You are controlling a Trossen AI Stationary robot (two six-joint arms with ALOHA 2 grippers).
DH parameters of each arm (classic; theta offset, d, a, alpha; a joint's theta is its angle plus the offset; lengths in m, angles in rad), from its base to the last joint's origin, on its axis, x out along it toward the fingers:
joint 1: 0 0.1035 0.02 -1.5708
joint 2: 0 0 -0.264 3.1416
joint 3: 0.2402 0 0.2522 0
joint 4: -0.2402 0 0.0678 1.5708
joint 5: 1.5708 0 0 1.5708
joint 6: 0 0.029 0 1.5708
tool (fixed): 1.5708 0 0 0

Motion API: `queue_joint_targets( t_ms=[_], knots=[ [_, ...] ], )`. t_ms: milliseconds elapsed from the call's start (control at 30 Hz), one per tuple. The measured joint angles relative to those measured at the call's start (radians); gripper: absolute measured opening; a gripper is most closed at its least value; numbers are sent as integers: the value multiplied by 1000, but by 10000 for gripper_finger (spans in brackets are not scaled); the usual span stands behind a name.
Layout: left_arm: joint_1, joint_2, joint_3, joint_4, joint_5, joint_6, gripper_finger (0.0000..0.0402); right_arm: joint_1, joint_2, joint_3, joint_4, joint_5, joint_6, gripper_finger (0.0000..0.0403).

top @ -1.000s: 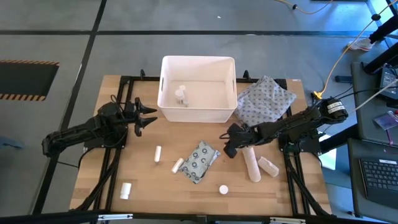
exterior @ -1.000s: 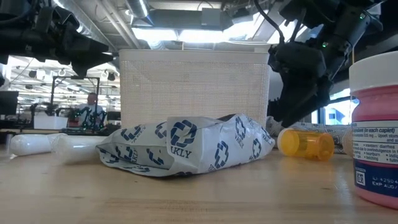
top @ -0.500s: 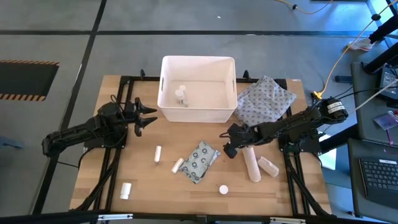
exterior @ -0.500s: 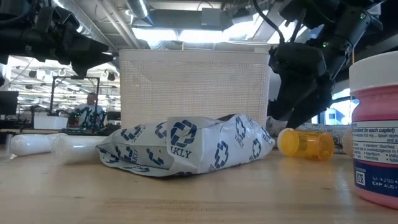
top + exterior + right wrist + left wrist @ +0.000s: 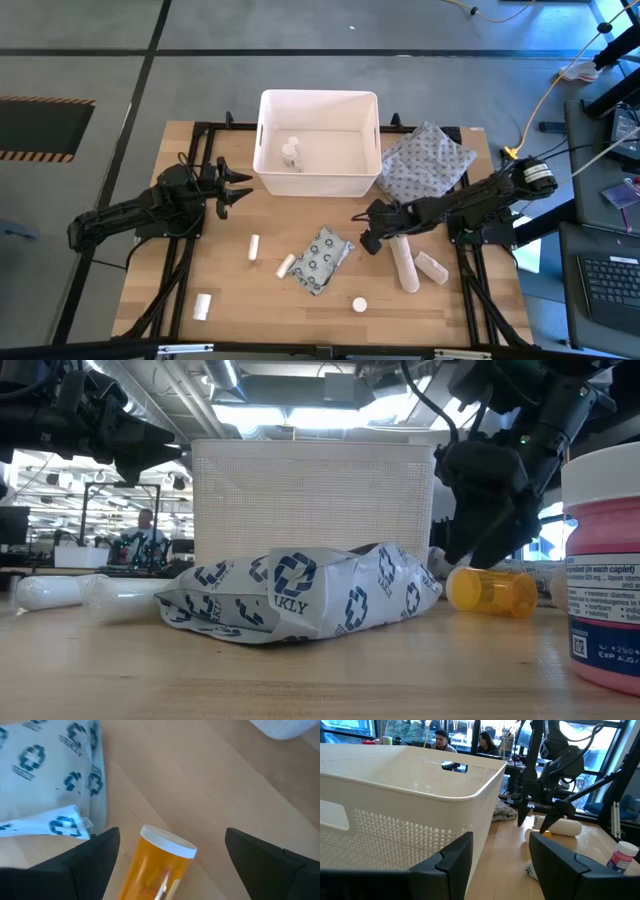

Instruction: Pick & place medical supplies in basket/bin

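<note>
Now on the orange pill bottle point(image 5: 160, 865), lying on its side just beside the printed packet point(image 5: 320, 258), near the white bin point(image 5: 318, 142).
R gripper point(image 5: 368, 230) hangs over it, jaws wide, holding nothing; I reckon it could roll off if pinched off-centre. L gripper point(image 5: 228, 188) waits by the bin, jaws partly apart, empty. Wood table point(image 5: 240, 290); ppl at desks beyond.

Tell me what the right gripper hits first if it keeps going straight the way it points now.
Most likely the orange pill bottle: it lies on its side on the table, right between the right gripper's open fingers in its wrist view. The grey dotted packet sits off to one side, probably out of line.
</note>
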Motion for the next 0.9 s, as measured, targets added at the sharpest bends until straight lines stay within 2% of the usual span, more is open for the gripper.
queue_joint_targets(
  t_ms=[333, 567, 900],
  knots=[
    [0, 0, 0, 0, 0, 0, 187, -8, 20, 0, -2, -64, 30, 361],
    [0, 0, 0, 0, 0, 0, 187, -64, 20, 0, -20, -140, 55, 361],
    [0, 0, 0, 0, 0, 0, 187, -119, 19, 0, -18, -157, 51, 361]
  ],
)
